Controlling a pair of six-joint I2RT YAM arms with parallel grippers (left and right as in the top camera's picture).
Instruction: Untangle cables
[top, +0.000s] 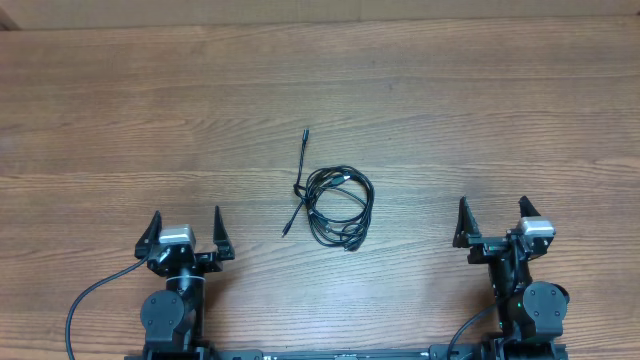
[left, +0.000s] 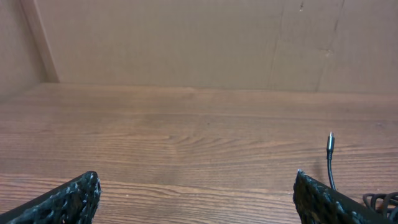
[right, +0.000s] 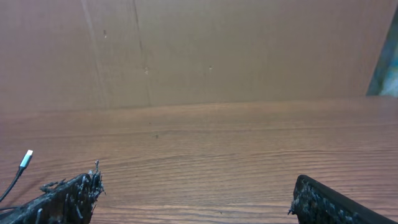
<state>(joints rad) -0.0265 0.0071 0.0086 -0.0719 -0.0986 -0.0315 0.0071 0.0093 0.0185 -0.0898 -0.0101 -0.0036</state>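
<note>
The cables (top: 336, 206) lie as a tangled black coil at the middle of the wooden table, with one strand running up to a plug end (top: 305, 134) and another end (top: 286, 231) at the lower left. My left gripper (top: 187, 220) stands open at the near left, apart from the coil. My right gripper (top: 492, 209) stands open at the near right, also apart. In the left wrist view a cable plug (left: 330, 142) rises at the right beyond the wide-spread fingers (left: 74, 196). In the right wrist view a silver-tipped plug (right: 25, 160) shows at the far left.
The wooden table (top: 150, 110) stretches bare around the coil. A brown cardboard wall (left: 186, 43) stands behind the table's far edge. Thick black arm wires (top: 90, 295) loop near the left arm's base.
</note>
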